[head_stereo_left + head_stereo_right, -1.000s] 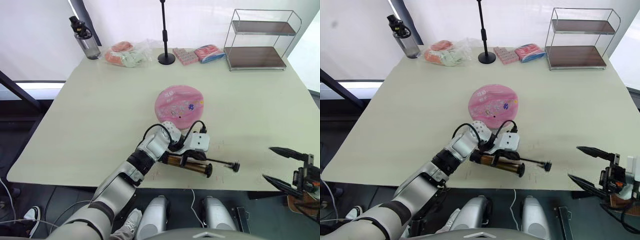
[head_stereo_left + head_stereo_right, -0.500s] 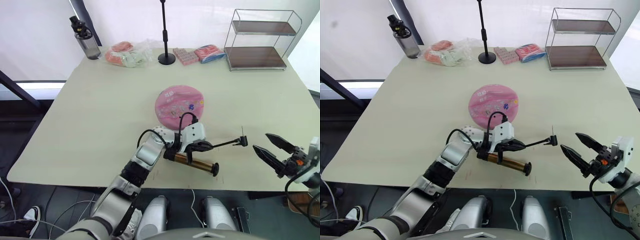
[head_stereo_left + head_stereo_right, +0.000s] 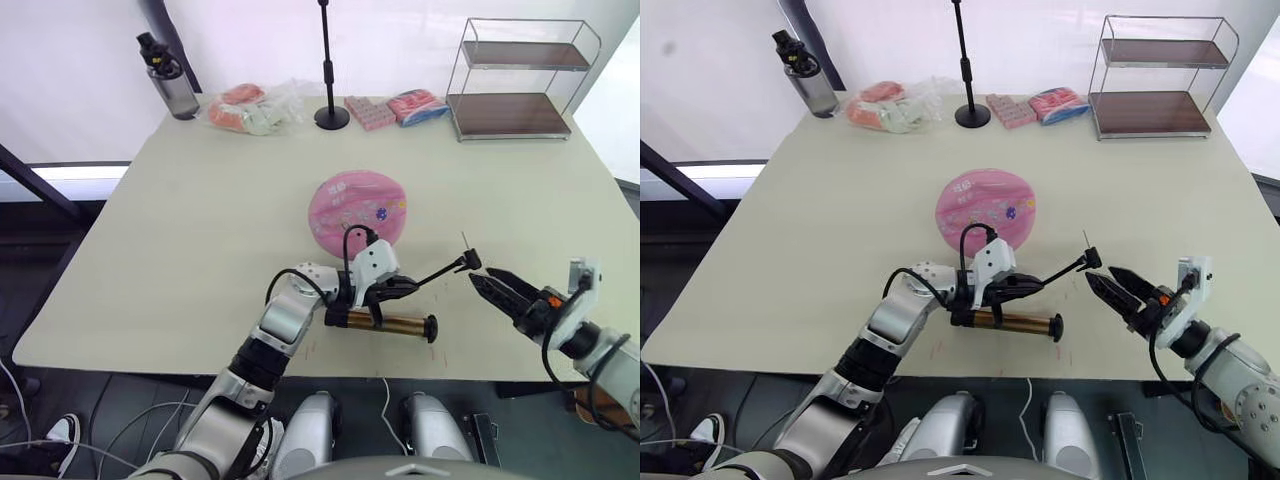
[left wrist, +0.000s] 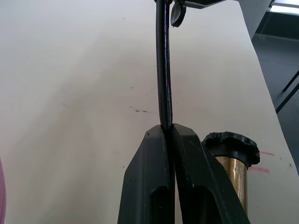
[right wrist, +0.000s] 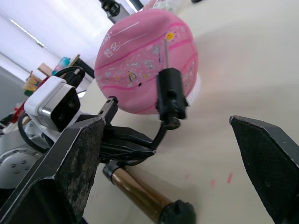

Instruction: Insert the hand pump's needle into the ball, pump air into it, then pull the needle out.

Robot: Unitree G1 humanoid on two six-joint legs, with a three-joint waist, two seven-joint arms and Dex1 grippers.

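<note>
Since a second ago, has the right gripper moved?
Yes. The right gripper, open, has come in from the table's near right edge toward the needle held up on the hose.

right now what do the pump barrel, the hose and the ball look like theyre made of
The hand pump barrel looks like polished bronze-gold metal, going by its bright sheen. Its hose seems to be smooth black rubber or plastic, bending where the left gripper pinches it. The ball looks like glossy pink rubber or vinyl with printed cartoons. It sits flattened, so likely soft.

Beige table (image 3: pixel 180 200) bears ball (image 3: pixel 357 208), pump (image 3: pixel 385 324), rack (image 3: pixel 512 82).
</note>
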